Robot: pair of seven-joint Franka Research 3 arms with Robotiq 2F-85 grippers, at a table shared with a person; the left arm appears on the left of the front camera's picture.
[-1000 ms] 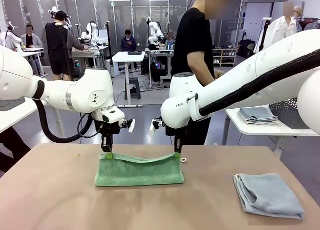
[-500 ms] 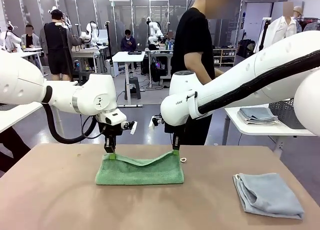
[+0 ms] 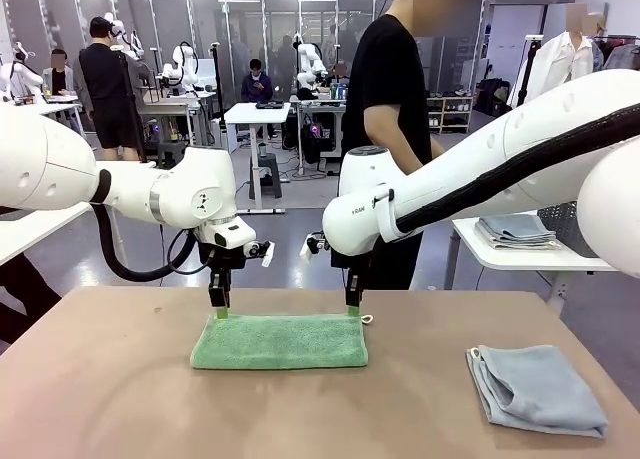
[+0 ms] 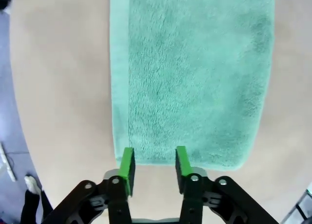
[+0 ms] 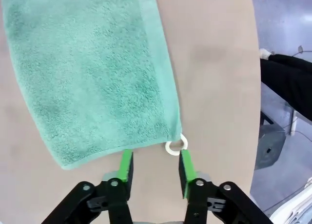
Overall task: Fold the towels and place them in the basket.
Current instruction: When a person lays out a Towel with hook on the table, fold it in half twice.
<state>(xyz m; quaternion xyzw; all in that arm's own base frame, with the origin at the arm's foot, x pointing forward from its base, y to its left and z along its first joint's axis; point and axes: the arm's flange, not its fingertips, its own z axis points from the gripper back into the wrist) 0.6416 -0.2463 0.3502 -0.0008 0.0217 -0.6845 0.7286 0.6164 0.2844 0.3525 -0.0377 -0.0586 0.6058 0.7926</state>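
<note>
A mint green towel [image 3: 280, 341] lies folded flat in the middle of the table. My left gripper [image 3: 219, 312] hovers open just over its far left corner, and my right gripper [image 3: 352, 309] hovers open over its far right corner. In the left wrist view the left gripper [image 4: 154, 163] has its green pads apart at the green towel [image 4: 195, 77] edge, holding nothing. In the right wrist view the right gripper [image 5: 155, 166] is open beside the green towel [image 5: 92, 72] and its white hanging loop [image 5: 176, 146]. A pale blue-grey towel [image 3: 535, 387] lies folded at the front right. The dark mesh basket [image 3: 563, 223] stands on a side table, partly hidden by my right arm.
A person in a black shirt [image 3: 390, 99] stands at the far side of the table. The white side table [image 3: 530, 259] at the right carries a stack of folded blue-grey cloths [image 3: 515, 229]. Bare tabletop [image 3: 100, 379] surrounds the towels.
Both grippers opened and let go of the green towel's far edge. That edge dropped, so the towel now lies flat and folded. The left gripper sank slightly.
</note>
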